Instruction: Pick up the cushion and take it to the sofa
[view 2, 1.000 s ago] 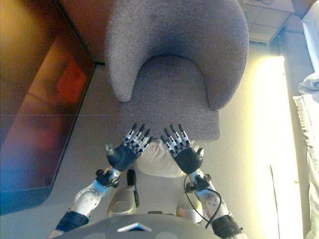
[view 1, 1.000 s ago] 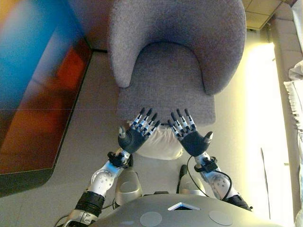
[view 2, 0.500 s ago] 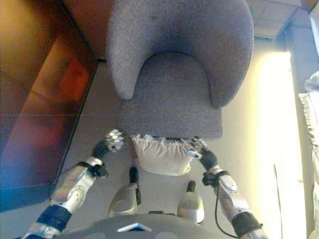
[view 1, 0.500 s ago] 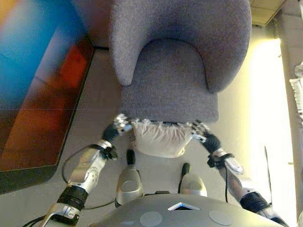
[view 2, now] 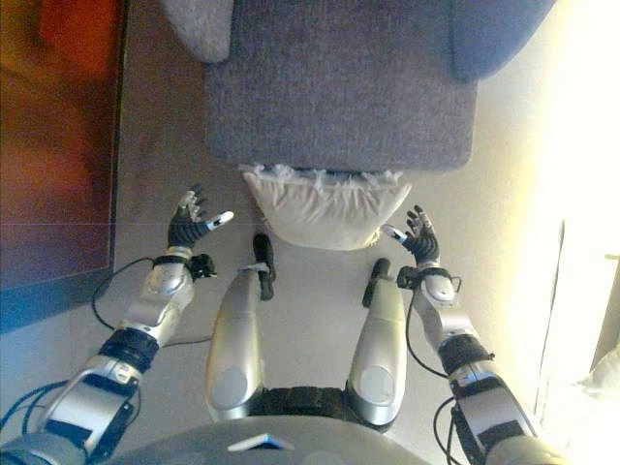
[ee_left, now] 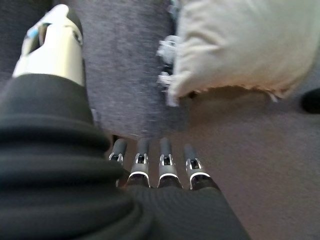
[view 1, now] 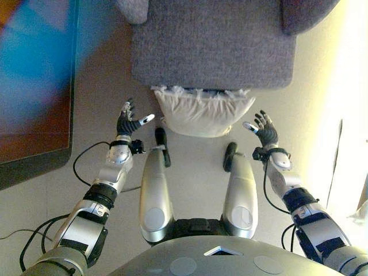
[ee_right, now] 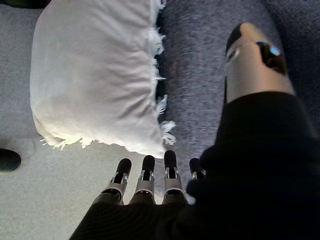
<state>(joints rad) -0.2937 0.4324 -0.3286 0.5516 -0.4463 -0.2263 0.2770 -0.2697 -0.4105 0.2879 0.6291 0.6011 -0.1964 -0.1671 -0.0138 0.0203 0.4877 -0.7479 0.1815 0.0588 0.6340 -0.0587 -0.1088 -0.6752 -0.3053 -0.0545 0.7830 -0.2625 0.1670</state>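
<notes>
A cream fringed cushion [view 1: 200,112] lies on the floor, leaning against the front of a grey armchair [view 1: 213,46]. My left hand [view 1: 127,121] is open, on the cushion's left side, apart from it. My right hand [view 1: 264,127] is open, on the cushion's right side, also apart from it. Neither hand touches the cushion. The cushion also shows in the left wrist view [ee_left: 245,45] and in the right wrist view [ee_right: 90,75], past the straight fingers [ee_left: 165,165] of the left hand and the straight fingers [ee_right: 145,175] of the right.
The grey armchair fills the far side. A dark low table or screen with a blue and red surface [view 1: 34,86] stands to the left. A pale lit strip of floor [view 1: 339,144] runs along the right.
The camera has tilted down and moved closer. Both hands have moved from the cushion's upper corners outward and lower, and now sit wide apart on either side of it.
</notes>
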